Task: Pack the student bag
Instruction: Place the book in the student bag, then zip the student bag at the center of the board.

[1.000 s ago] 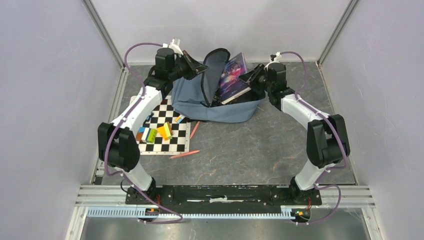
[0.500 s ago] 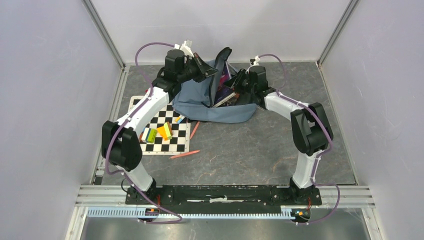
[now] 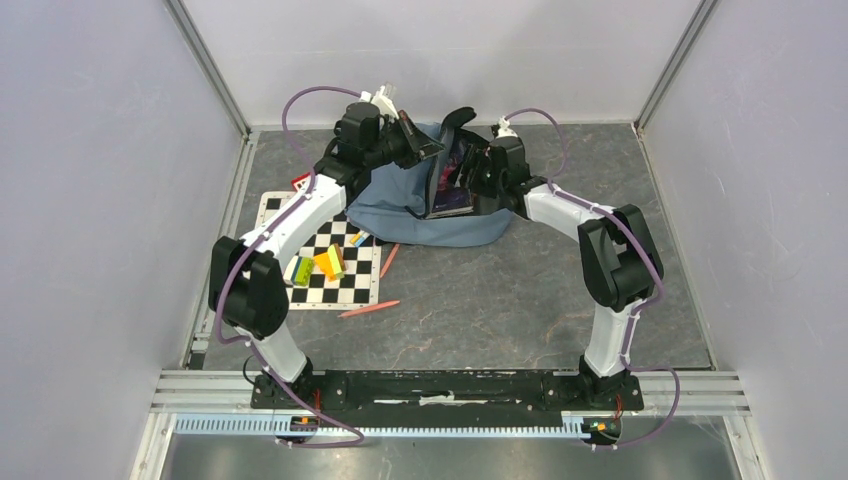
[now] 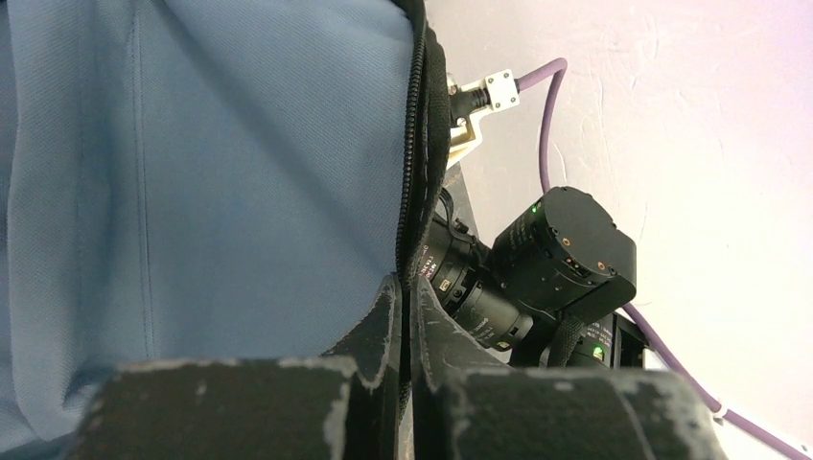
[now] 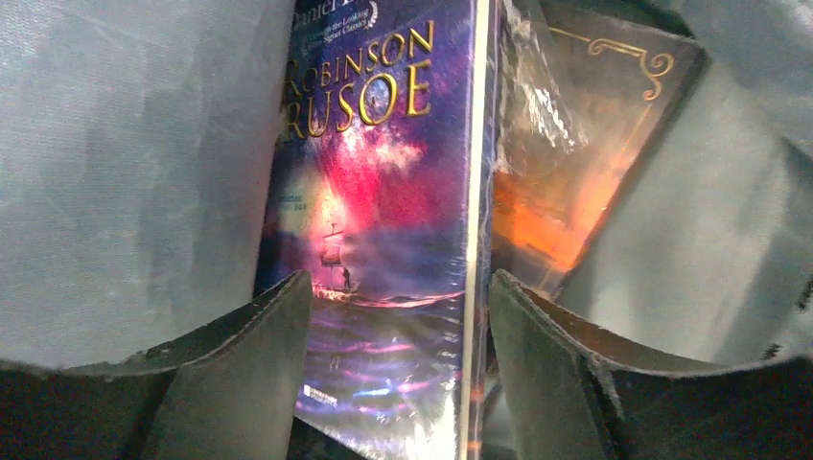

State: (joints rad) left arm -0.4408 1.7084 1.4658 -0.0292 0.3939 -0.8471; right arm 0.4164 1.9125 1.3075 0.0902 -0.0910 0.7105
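The blue-grey student bag (image 3: 420,218) lies at the back of the table with its main opening up. My left gripper (image 3: 432,150) is shut on the bag's dark zipper edge (image 4: 414,172) and holds that flap up; the fabric (image 4: 192,172) fills the left half of the left wrist view. My right gripper (image 3: 462,172) is inside the opening, open. A purple "Robinson Crusoe" book (image 5: 383,192) stands between its spread fingers (image 5: 249,355), inside the bag. A second, plastic-wrapped book (image 5: 566,163) with orange art sits just behind it against the grey lining.
A chequered mat (image 3: 340,290) lies left of the bag with several coloured blocks (image 3: 318,265) on it. Two orange pens (image 3: 368,308) (image 3: 388,258) lie by the mat's right edge. A small red thing (image 3: 300,182) shows at the mat's far corner. Enclosure walls stand close behind.
The book went from sticking out of the bag to down inside it. My right gripper followed it in and opened. My left gripper carried the flap to the right.
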